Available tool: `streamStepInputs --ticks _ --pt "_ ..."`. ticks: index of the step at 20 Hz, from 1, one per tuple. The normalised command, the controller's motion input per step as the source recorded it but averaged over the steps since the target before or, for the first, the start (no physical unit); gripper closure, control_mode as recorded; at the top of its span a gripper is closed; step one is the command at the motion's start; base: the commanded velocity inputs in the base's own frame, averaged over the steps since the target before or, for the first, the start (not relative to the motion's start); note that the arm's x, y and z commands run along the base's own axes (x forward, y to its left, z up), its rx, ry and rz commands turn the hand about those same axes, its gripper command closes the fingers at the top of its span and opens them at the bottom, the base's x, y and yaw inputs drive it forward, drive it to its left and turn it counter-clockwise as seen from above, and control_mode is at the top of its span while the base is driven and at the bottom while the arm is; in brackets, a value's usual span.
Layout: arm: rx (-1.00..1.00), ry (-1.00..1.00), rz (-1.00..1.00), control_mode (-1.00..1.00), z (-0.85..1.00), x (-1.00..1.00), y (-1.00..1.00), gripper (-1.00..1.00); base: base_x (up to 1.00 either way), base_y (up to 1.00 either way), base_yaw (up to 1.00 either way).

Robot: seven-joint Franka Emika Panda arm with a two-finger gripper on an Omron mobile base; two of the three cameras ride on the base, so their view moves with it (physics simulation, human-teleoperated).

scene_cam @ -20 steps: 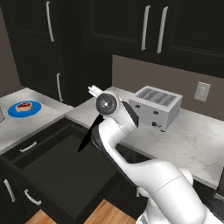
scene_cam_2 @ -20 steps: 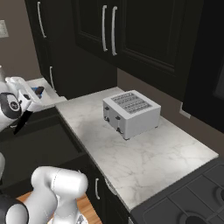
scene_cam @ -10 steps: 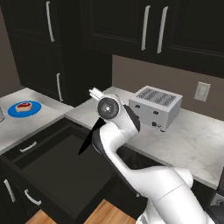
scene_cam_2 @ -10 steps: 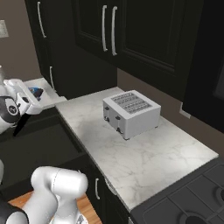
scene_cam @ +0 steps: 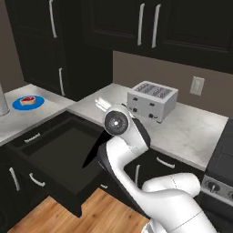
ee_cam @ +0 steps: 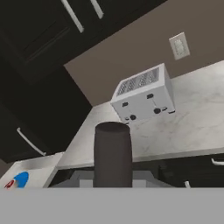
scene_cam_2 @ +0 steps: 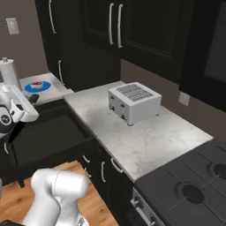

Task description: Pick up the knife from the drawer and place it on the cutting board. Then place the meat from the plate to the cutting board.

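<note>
The gripper (scene_cam: 103,107) hangs above the open drawer (scene_cam: 43,179), shut on the knife (scene_cam: 92,154). The black blade slants down and left from the hand over the drawer's dark inside. In the hand view the knife's dark handle (ee_cam: 112,151) rises in the middle, hiding the fingertips. The blue plate (scene_cam: 28,103) lies on the counter at the far left with the meat (scene_cam: 28,99) on it, well apart from the gripper. From the right base view the gripper (scene_cam_2: 30,103) stands before the plate (scene_cam_2: 37,87) and meat (scene_cam_2: 38,83). The cutting board is out of view.
A white toaster (scene_cam: 151,100) stands on the marble counter (scene_cam: 191,132) to the right of the drawer. Black upper cabinets (scene_cam: 145,22) hang above. A stove (scene_cam_2: 194,185) is at the far right. A paper towel roll (scene_cam_2: 8,70) stands by the plate.
The hand has sunk a little and shifted slightly right, carrying the knife with it. The grip has stayed the same. Plate, meat and toaster have not moved.
</note>
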Motion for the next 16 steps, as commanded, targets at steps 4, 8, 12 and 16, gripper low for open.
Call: streamStepInputs --ticks 4,8,12,16 --pt "0.0 0.0 0.0 1.0 0.0 0.0 0.0 1.0 -0.51 0.24 0.0" --pt "0.0 0.0 0.0 1.0 0.0 0.0 0.0 1.0 -0.56 0.55 0.0" --pt "0.0 0.0 0.0 1.0 0.0 0.0 0.0 1.0 -0.63 0.91 0.0" --pt "0.0 0.0 0.0 1.0 0.0 0.0 0.0 1.0 -0.41 1.0 0.0"
